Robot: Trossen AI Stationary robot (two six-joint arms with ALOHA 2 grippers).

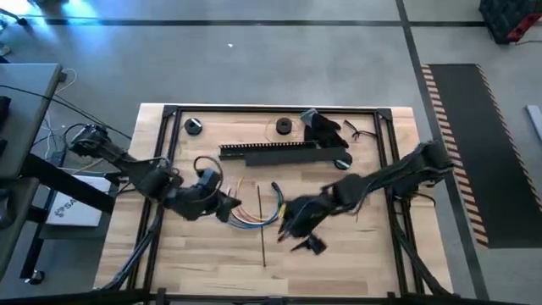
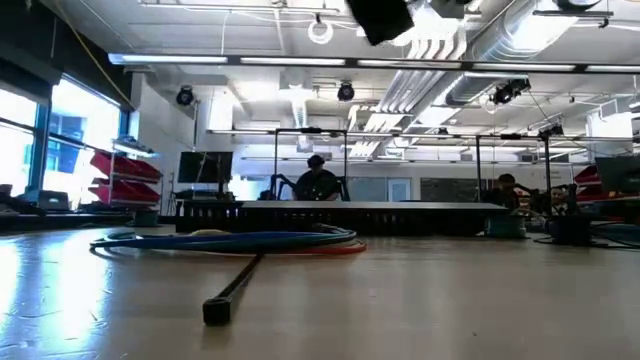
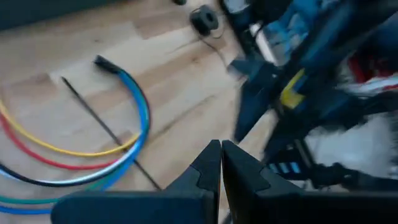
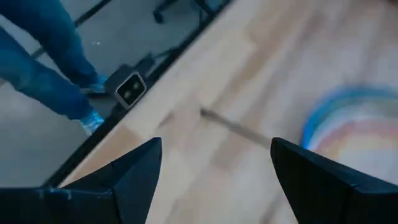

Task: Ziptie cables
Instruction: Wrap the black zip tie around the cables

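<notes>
While right gripper (image 4: 214, 163) gapes empty above blurred ziptie (image 4: 233, 129) – left gripper (image 3: 221, 163) closed, empty

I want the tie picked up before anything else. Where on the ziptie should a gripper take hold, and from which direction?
Probably near its free end toward the table's front edge. The ziptie lies flat and straight on the wood, its far part running beside the cables, but the near end has bare table around it. Come straight down, fingers straddling the thin strip across its width. The right gripper, open, is nearest.
</notes>
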